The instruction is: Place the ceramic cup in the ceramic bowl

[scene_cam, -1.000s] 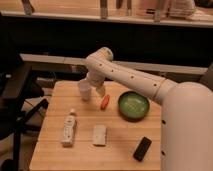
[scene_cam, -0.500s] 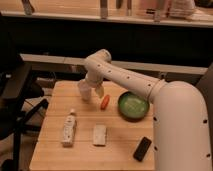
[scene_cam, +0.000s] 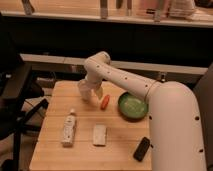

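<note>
White and hard to tell from the gripper beside it, the cup (scene_cam: pixel 83 91) is sitting on the table (scene_cam: pixel 50 150), well left of the bowl (scene_cam: pixel 133 107), so the grasping step is probably in hand. The gripper (scene_cam: pixel 89 94) is hanging at the cup, pointing down; it is open, not clamping. The arm (scene_cam: pixel 125 80) is bending at a high elbow left of the bowl and dropping steeply. An orange carrot (scene_cam: pixel 105 103) is lying just left of the bowl. The next move is calling for a grip on the cup, then a lift and travel right over the carrot.

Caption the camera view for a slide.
Gripper at the white cup on the wooden table, left of the green bowl.
</note>
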### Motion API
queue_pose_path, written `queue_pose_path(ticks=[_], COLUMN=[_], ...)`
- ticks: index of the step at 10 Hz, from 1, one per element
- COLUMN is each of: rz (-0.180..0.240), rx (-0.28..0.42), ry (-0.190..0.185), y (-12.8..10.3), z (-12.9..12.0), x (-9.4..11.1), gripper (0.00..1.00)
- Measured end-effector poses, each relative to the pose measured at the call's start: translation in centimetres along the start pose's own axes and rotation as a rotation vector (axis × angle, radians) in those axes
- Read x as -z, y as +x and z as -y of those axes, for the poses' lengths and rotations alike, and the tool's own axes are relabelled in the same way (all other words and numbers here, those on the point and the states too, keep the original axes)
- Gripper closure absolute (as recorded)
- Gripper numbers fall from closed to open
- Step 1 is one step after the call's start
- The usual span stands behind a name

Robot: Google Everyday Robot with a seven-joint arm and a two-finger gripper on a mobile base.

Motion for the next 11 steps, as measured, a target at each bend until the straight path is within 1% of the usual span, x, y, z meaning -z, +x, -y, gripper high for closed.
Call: queue_pose_path(ticks=[3,11], rz=[0.018,0.046], rx=[0.009,0.018], ry=[0.002,-0.009], y=[-0.2,-0.4], z=[0.3,0.1], x=[-0.9,-1.9], gripper=[0.20,0.20])
